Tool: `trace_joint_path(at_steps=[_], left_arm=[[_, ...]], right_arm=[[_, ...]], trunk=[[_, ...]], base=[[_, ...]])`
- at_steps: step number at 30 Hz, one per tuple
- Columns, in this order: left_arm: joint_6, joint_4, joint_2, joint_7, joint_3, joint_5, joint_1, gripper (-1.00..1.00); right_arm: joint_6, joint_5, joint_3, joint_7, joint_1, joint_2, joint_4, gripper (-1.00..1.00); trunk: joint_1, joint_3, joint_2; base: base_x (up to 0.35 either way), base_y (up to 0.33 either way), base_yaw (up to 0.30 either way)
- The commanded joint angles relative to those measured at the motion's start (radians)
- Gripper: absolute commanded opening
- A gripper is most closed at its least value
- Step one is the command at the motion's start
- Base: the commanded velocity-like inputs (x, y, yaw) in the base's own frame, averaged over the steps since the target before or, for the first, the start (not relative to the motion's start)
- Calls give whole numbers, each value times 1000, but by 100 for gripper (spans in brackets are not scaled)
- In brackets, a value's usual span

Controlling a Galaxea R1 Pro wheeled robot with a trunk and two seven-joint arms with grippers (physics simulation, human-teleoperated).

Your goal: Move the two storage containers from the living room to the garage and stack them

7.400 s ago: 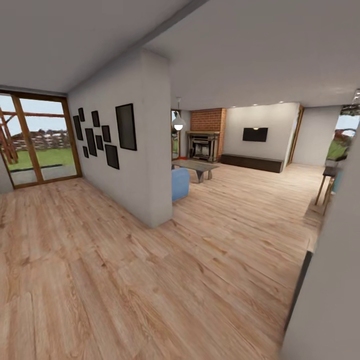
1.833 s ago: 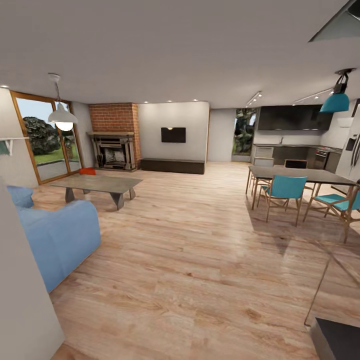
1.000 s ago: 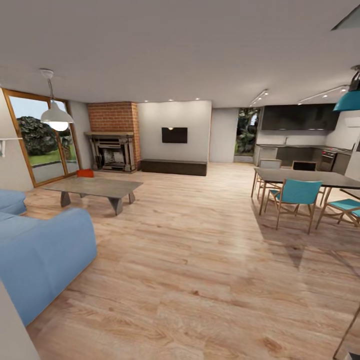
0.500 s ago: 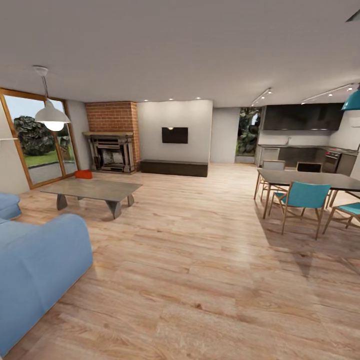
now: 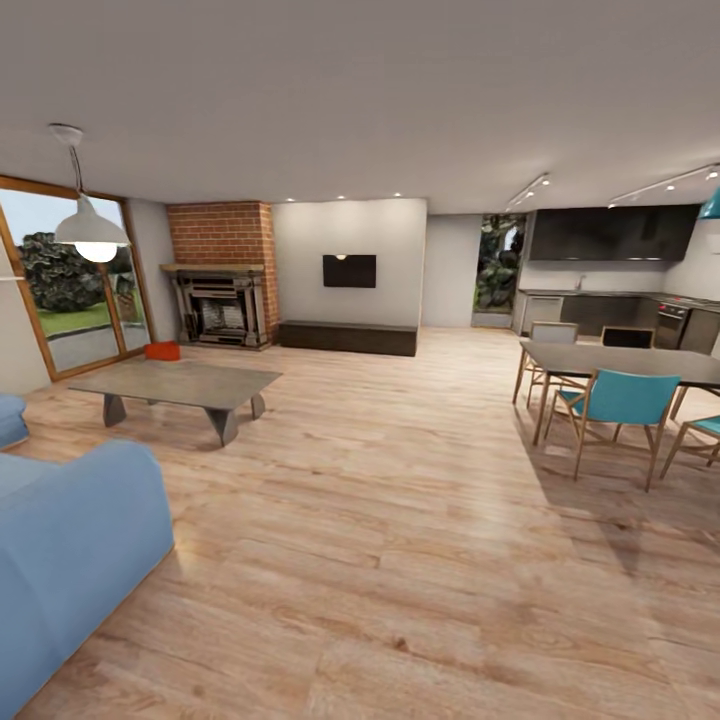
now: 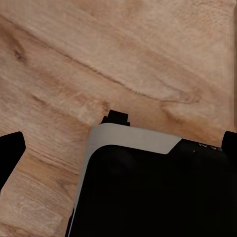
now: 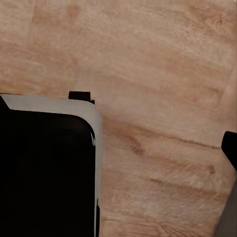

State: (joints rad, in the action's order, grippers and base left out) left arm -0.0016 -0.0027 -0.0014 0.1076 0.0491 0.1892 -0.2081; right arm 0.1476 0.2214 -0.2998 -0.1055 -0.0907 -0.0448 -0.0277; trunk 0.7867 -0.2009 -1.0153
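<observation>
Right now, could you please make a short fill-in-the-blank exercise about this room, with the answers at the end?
1. The small red-orange container sits on the pale wood floor before the brick ____.
2. The black TV hangs on a ____ wall.
3. The dining chairs have ____ seats.

Answers: fireplace; white; teal

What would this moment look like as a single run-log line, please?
phase: in living room | storage container: on wood floor by fireplace, beyond coffee table | end effectors: nothing held

An open-plan home: a pale wood plank floor (image 5: 400,520) runs from a red-brick fireplace (image 5: 222,275), wall-mounted black TV (image 5: 349,270) and blue sofa (image 5: 70,560) to a dark dining table (image 5: 620,360) with teal chairs (image 5: 618,402) and dark kitchen cabinets (image 5: 610,232).
</observation>
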Motion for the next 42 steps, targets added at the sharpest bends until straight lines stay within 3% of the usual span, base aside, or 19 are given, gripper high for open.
trace_joint_path(at_steps=[1,9,16,29,42], left_arm=[[0,0,0,1,4,4,-1,100],[0,0,2,1,5,4,-1,100],[0,0,2,0,5,4,-1,100],[0,0,3,-8,5,4,-1,100],[-1,0,3,-8,4,4,-1,100]], right_arm=[[6,10,-9,-1,-1,0,-3,100],[7,6,-9,-4,-1,-1,-3,100],[7,-30,-9,-1,-1,-1,-3,100],[5,-34,-9,-1,-1,0,-3,100],[3,-32,-9,-12,-1,3,-3,100]], trunk=[[1,-1,-1],[1,-1,-1],[1,-1,-1],[1,-1,-1],[1,-1,-1]], base=[[322,0,0],[322,0,0],[322,0,0],[322,0,-3],[322,0,-240]])
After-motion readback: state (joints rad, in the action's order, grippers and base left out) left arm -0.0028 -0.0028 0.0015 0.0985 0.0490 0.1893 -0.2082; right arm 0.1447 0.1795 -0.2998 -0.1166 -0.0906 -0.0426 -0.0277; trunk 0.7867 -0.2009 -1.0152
